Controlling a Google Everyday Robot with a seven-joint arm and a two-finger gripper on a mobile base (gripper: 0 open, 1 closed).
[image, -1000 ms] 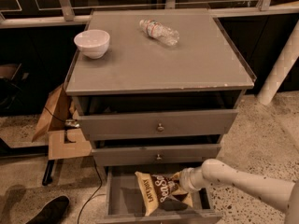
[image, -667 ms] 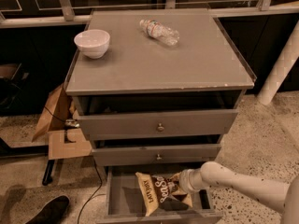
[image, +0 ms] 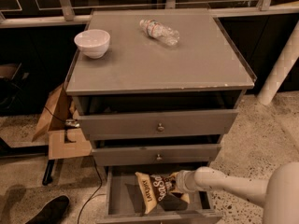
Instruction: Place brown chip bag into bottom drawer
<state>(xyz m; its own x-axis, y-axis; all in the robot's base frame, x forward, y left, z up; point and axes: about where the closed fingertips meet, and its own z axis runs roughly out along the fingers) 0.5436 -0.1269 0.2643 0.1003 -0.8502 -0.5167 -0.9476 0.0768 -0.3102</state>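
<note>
Looking at where things sit, the bag (image: 156, 190) is already inside the drawer (image: 119, 195), directly left of the claw (image: 180, 182) and right up against it. The claw is down in the drawer's right half, under the middle drawer (image: 159, 153). I honestly can't tell whether the claw is clamped on the bag or has let go, because the robot's own wrist covers that spot.

Biggest risk, I reckon: the bag looks propped up on a slant rather than lying flat. If it's let go like that, it could flop toward the front wall, just below the claw in the camera view, and hang over the lip. It could also stick up enough to snag the middle drawer above it. Second worry is the pull-out. Crinkly film tends to cling, so if the claw backs off to the right without a clean release, the bag could get dragged along or lifted out.

Orientation: the long axis runs roughly across the drawer's width. The cream-yellow end points left, away from the claw, and the other end is at the claw. The printed face tips up toward the camera. The bowl (image: 92, 42) and bottle (image: 160, 31) are way up on the worktop (image: 154, 64), well clear of the claw.
</note>
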